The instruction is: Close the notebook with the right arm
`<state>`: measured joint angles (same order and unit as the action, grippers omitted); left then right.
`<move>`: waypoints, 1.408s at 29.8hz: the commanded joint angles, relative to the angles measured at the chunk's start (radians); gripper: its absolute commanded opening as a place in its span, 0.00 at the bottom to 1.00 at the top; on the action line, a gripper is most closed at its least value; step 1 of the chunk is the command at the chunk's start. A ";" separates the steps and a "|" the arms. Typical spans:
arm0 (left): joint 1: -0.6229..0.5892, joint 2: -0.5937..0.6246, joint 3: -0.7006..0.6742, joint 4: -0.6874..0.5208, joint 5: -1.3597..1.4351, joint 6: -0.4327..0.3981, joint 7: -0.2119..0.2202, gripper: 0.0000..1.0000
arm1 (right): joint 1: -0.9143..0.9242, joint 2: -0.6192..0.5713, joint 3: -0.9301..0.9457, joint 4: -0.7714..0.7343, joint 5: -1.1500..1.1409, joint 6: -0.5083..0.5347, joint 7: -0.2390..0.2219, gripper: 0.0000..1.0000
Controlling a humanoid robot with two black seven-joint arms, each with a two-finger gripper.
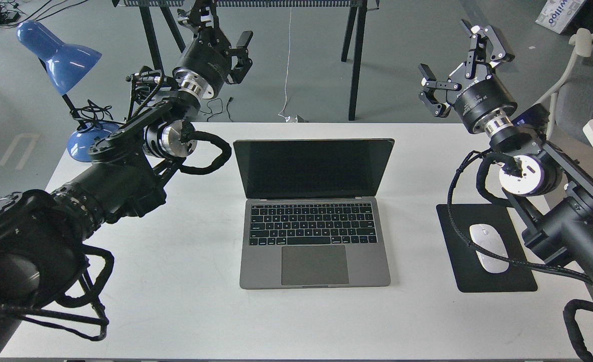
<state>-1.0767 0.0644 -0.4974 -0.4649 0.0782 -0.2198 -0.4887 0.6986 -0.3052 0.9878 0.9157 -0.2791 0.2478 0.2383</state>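
The notebook, a slim grey laptop with black keys and a large trackpad, lies open at the middle of the white table. Its dark screen stands upright, facing me. My right arm comes in from the right and rises past the table's far right corner. Its gripper is raised high and well to the right of the screen, open and empty. My left gripper is raised at the back left, also open with nothing in it.
A black mouse pad with a white mouse lies right of the laptop, under my right arm. A blue desk lamp stands at the table's back left corner. A black-legged table stands behind.
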 commanded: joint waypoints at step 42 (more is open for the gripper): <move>0.001 -0.003 0.002 0.000 0.000 0.002 0.000 1.00 | 0.438 0.305 -0.699 -0.515 -0.058 -0.053 -0.004 1.00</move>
<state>-1.0759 0.0613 -0.4955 -0.4650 0.0782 -0.2179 -0.4887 1.1396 -0.0001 0.2901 0.3957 -0.3382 0.1911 0.2345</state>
